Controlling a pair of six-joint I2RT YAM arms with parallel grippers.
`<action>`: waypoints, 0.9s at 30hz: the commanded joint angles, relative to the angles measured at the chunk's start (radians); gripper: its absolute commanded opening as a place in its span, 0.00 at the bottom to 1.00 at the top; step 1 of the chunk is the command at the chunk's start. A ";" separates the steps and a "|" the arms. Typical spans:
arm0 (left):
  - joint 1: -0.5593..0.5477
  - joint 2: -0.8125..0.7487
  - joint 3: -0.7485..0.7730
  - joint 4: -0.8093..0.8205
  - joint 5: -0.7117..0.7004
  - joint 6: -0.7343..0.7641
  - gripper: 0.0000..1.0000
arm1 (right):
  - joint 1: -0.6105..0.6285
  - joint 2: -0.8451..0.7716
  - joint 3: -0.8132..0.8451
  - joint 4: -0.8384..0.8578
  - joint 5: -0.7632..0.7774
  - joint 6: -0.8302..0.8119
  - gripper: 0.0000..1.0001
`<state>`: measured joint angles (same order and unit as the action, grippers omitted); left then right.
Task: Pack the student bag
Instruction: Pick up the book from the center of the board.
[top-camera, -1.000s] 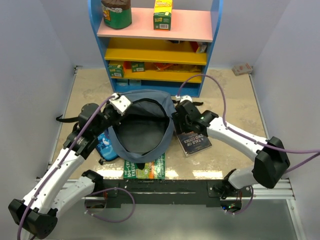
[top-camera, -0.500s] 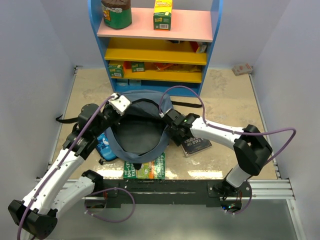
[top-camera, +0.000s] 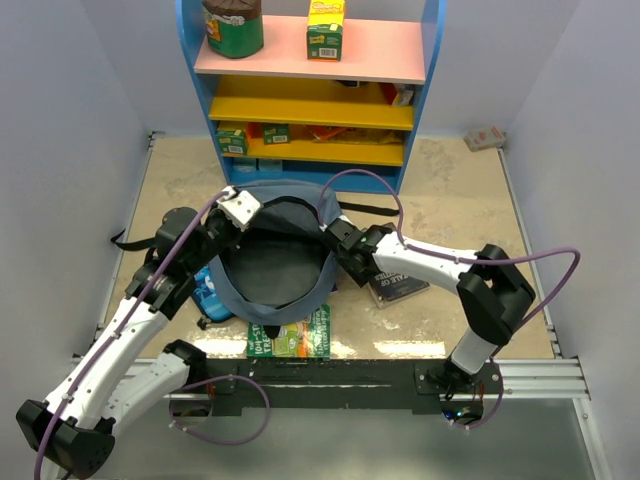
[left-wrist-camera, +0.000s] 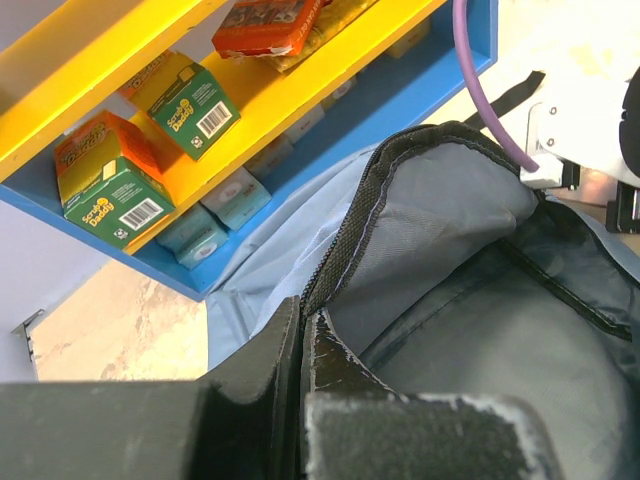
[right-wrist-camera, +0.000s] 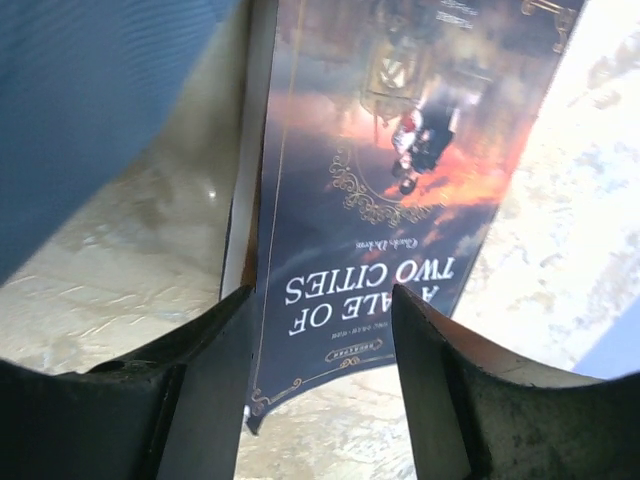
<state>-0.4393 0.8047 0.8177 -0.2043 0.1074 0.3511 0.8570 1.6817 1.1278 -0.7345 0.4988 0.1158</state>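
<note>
- Student bag (top-camera: 285, 275) lies open in the middle of the tabletop (top-camera: 450, 190), somewhat closer to the near edge. It is grey-blue, its mouth gapes upward and the dark grey lining shows.
- Its near rim overlaps a green book (top-camera: 292, 340) that lies flat just beside the tabletop's near edge.
- A small blue pencil case (top-camera: 210, 292) rests against the bag's left side, partly hidden by the left arm.
- The right gripper (right-wrist-camera: 320, 300) is at the bag's right side, jaws parted roughly halfway with nothing clamped between them. It hangs over the left edge of a dark book (right-wrist-camera: 400, 180) titled "A Tale of Two Cities", which lies flat just right of the bag. Whether the fingertips touch the cover cannot be told.
- The left gripper (left-wrist-camera: 300, 335) is at the bag's far-left rim, jaws pinched tight on the black-edged fabric, and that stretch of rim stands raised.
- A blue shelf unit (top-camera: 300, 52) stands at the far edge of the tabletop, directly behind the bag, with green-and-orange boxes (left-wrist-camera: 120, 190) on its yellow shelves.
- A small reddish pack (top-camera: 485, 138) lies near the far right corner.
</note>
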 joint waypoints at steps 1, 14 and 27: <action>0.004 -0.018 0.024 0.063 0.000 -0.004 0.03 | 0.000 -0.040 0.049 -0.037 0.077 0.030 0.59; 0.005 -0.013 0.052 0.051 -0.032 0.009 0.03 | 0.031 -0.004 0.024 -0.008 -0.059 0.015 0.66; 0.005 -0.001 0.074 0.037 -0.035 0.008 0.03 | 0.017 0.053 0.049 -0.059 0.175 0.094 0.54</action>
<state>-0.4393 0.8085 0.8314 -0.2195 0.0910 0.3584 0.8837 1.7306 1.1416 -0.7658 0.5686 0.1749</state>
